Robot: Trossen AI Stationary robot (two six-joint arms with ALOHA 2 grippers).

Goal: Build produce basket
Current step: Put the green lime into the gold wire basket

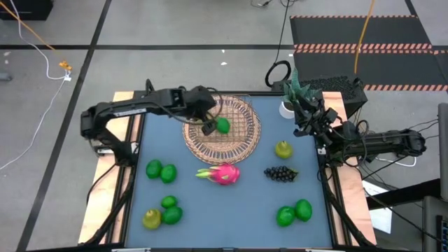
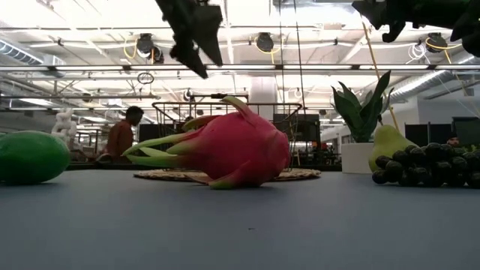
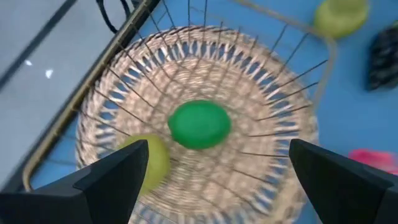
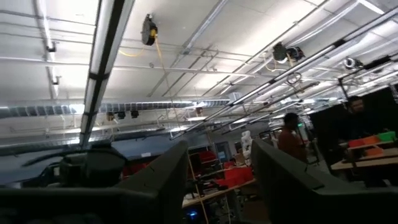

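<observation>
Spread wide, left claw (image 3: 211,174) hovers over the basket (image 3: 273,112), a green fruit (image 3: 199,124) lying directly beneath it.

The blue-topped bench (image 1: 231,210) is carrying everything. The wicker basket (image 1: 241,112) is sitting toward its far edge. Nearer than the basket, the dragon fruit (image 1: 224,173) is lying, with the grape bunch (image 1: 281,173) to its right and a pear (image 1: 283,149) just right of the basket. Two green fruits (image 1: 161,170) are lying left of the dragon fruit, two more (image 1: 294,213) well nearer right, and a yellow-green pear (image 1: 152,219) with green fruits nearer left. A white plant pot (image 1: 288,109) is standing right of the basket.
</observation>
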